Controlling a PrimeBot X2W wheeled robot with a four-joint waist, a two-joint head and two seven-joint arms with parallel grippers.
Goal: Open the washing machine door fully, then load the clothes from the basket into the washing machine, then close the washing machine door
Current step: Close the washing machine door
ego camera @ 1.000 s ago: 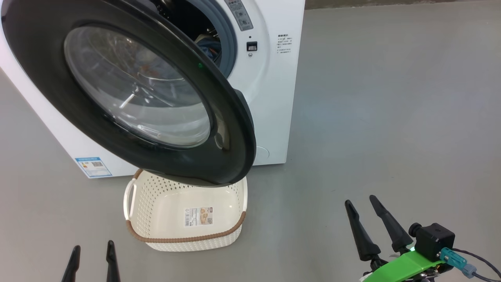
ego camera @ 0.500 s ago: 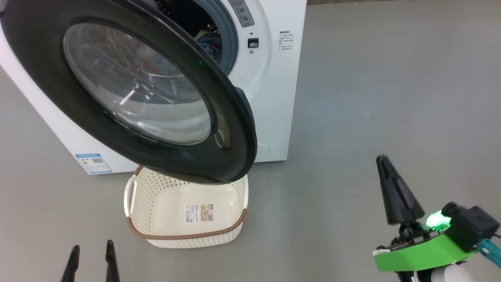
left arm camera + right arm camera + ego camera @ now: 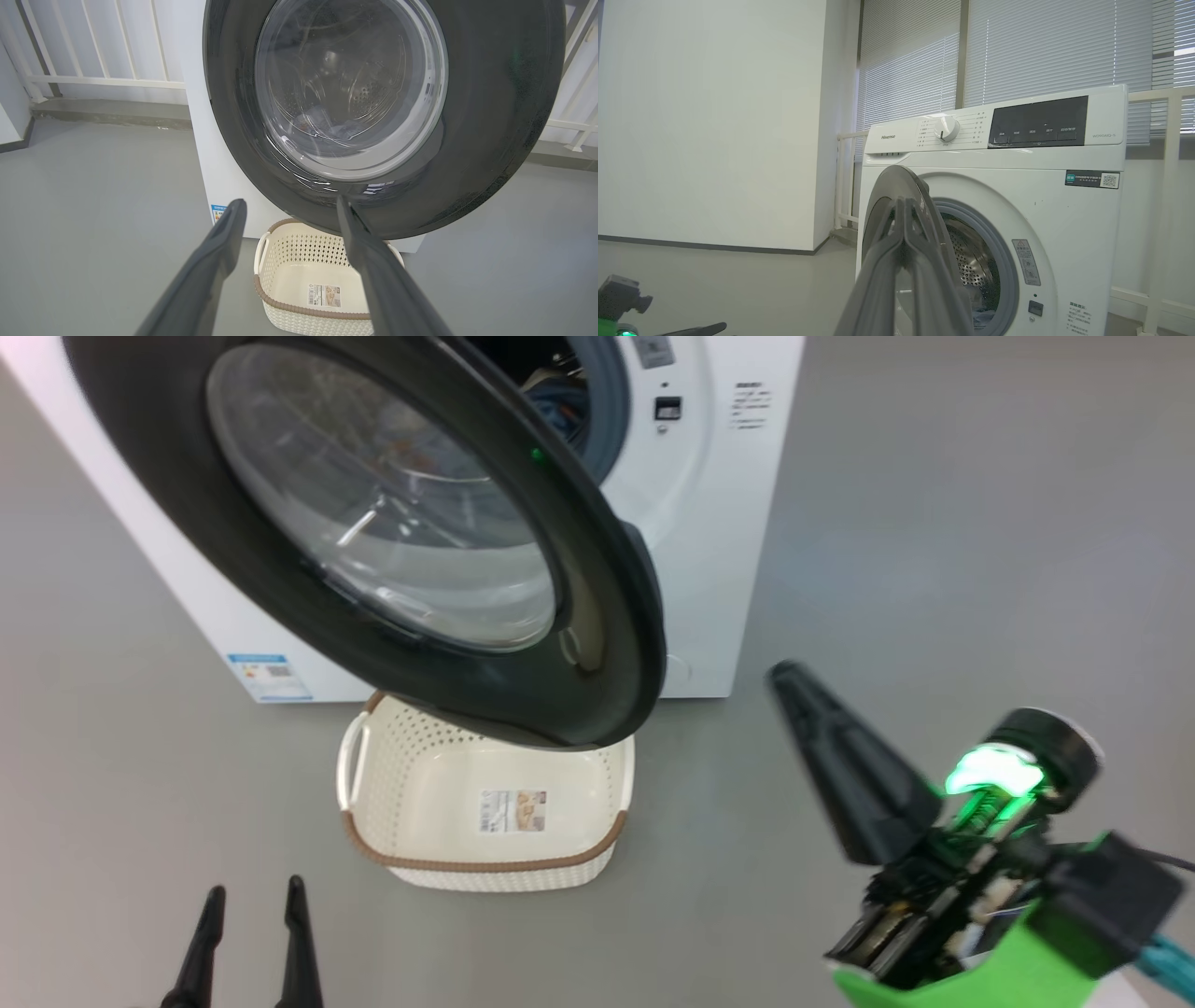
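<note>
The white washing machine (image 3: 719, 569) stands with its glossy black door (image 3: 280, 569) swung out partway, glass bowl facing me. Blue clothes (image 3: 560, 409) lie inside the drum and are dimly visible through the glass (image 3: 327, 126). Below the door's lower edge the cream basket (image 3: 425, 775) sits on the floor, holding nothing but its label sticker. My left gripper (image 3: 257, 885) is open, low, in front of the basket and apart from it. Raised to the right of the door, my right gripper (image 3: 784, 670) is shut on nothing; in the right wrist view its fingertips (image 3: 903, 199) meet, aimed at the door's edge.
Grey floor (image 3: 980, 523) stretches open to the right of the machine. A white railing (image 3: 93, 81) and a wall run behind and beside it, and window blinds (image 3: 1041, 46) hang behind. The control panel and dial (image 3: 945, 128) are on the machine's top front.
My right gripper has shut, risen and turned toward the door's edge. The head camera has shifted, sliding the whole picture right. Left gripper, door and basket have kept still.
</note>
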